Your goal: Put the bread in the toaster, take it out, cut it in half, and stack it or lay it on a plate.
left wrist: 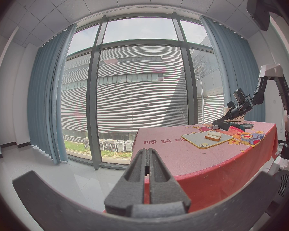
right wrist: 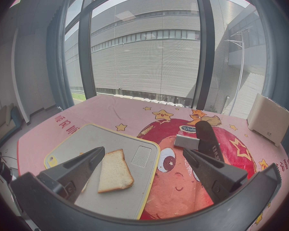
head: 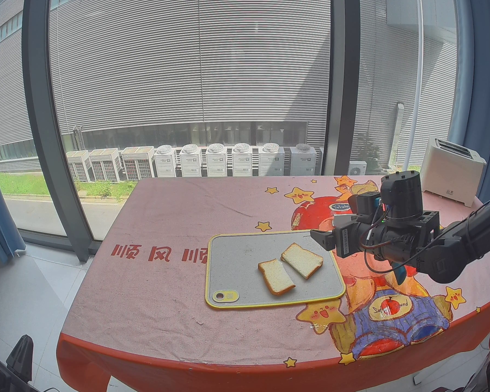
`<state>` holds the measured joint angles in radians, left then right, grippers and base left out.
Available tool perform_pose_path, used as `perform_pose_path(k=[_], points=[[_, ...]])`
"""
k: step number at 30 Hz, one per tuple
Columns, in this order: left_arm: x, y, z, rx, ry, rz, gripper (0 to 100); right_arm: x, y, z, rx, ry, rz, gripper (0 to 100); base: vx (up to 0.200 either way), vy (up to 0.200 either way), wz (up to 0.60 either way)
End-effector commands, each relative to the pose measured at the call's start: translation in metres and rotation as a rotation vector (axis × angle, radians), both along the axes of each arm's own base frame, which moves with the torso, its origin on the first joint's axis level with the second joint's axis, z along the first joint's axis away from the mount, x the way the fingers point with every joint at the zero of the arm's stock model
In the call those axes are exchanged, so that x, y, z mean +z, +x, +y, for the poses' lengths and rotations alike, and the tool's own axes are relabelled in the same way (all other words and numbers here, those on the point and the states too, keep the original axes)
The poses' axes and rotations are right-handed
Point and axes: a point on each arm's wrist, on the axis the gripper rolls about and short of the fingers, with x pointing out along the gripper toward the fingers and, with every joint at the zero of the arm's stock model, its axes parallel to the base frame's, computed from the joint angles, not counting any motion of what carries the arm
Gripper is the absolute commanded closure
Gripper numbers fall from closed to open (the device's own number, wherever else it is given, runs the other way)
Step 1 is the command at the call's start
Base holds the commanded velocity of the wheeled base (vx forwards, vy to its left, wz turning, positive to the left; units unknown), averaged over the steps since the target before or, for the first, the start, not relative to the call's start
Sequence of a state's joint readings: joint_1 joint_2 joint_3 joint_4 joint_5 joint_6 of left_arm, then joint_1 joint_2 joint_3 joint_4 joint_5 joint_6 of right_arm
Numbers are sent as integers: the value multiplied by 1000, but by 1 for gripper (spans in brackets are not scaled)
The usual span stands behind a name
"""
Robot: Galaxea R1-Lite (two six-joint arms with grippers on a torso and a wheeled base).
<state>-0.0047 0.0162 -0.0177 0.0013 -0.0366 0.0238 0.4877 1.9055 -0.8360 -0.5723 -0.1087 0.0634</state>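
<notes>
The two halves of sliced white bread lie flat on a grey rectangular plastic cutting board with a yellow rim (head: 226, 262), near the table's middle. One tan-crusted half (head: 276, 276) sits nearer the front edge and the other half (head: 302, 260) just behind it towards the right, their corners close together. The black right gripper (head: 318, 239) hovers above the board's right rim, just beside the farther half, with its wedge-shaped fingers spread wide. In the right wrist view that half (right wrist: 114, 172) shows between the fingers (right wrist: 77, 170), pale crumb framed by a brown crust. The left gripper (left wrist: 147, 154) is low and well off the table's left side, its foam-textured pads pressed together with nothing between them.

The board has a matte, scuffed surface, rounded corners and a yellow tab at one front corner. A knife with a teal handle and a black blade (right wrist: 208, 138) lies on the tablecloth to the right of the board. A cream-white boxy toaster with slots on top (head: 452, 172) stands at the far right corner, well apart from the bread. The pink printed tablecloth (head: 163, 311) lies bare to the left and front of the board.
</notes>
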Motion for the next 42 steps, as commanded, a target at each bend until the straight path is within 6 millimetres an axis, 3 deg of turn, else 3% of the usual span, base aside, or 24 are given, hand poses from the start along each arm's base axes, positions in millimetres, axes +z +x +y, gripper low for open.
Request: perform_pose_path(k=[1,42], points=[[-5,0,0,0,1,0,100,-16,8,4,3,-27,32,0,0,0,0],[-5,0,0,1,-1,-1,100,-54,15,0,-8,-99,135,0,0,0,0]])
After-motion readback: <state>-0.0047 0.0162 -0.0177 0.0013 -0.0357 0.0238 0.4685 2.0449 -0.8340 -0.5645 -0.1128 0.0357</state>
